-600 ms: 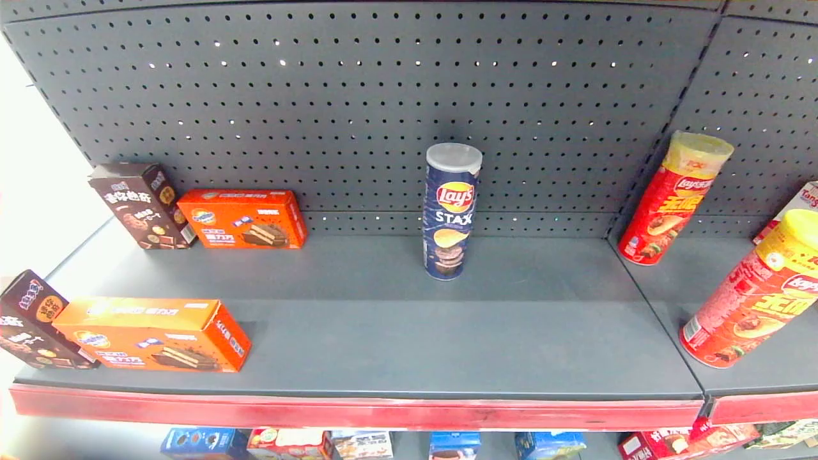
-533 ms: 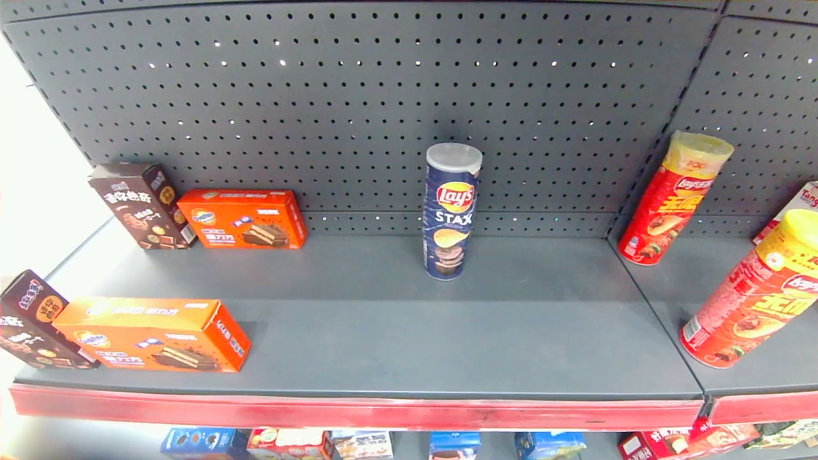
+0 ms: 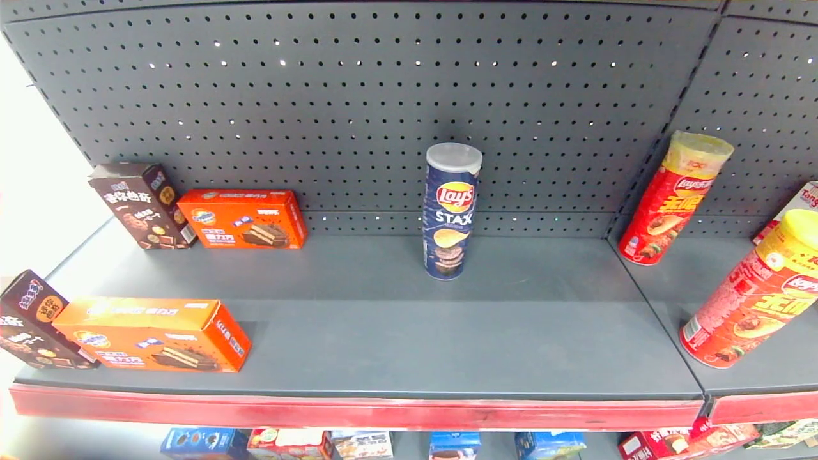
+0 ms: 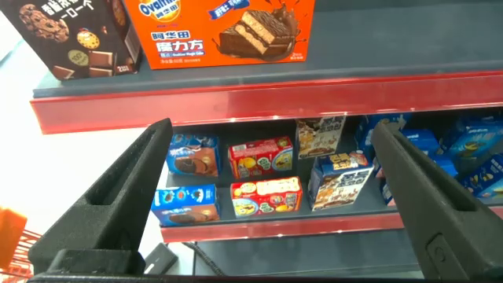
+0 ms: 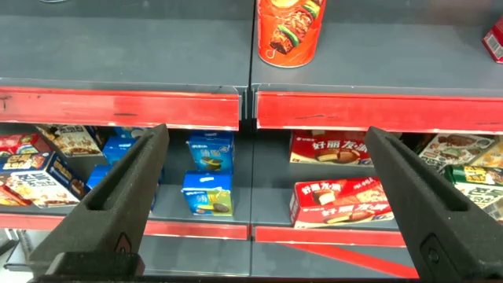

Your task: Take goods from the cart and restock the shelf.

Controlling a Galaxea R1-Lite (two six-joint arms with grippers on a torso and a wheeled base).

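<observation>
The dark grey metal shelf (image 3: 396,332) with its red front lip runs across the lower half of the head view. The goods you are restocking it with are probably of the kinds already on it. Your left jaws are spread wide with nothing between them. They hang low in front of the lip, beneath an orange cardboard snack box (image 4: 220,31) and a brown cookie box (image 4: 75,39). Your right jaws are likewise parted and bare, facing the lip under a red chip can (image 5: 288,31). Beyond both, the lower shelf (image 5: 196,228) carries small cartons.

In the head view, a blue cardboard chip can (image 3: 452,211) with a clear lid stands upright at centre frame, close to the perforated back panel (image 3: 383,96). The bare board around and in front of it is your likely room.

Expect such a can to be light and stiff round its wall, but glossy and apt to slip, with brittle contents. Take it across the middle of the body and squeeze only enough to hold. Never take it by the lid, which would probably pop off. Boxes should be light too, with thin card that dents. Close on the two narrow faces of a box, near the middle, so it does not swing.
</observation>
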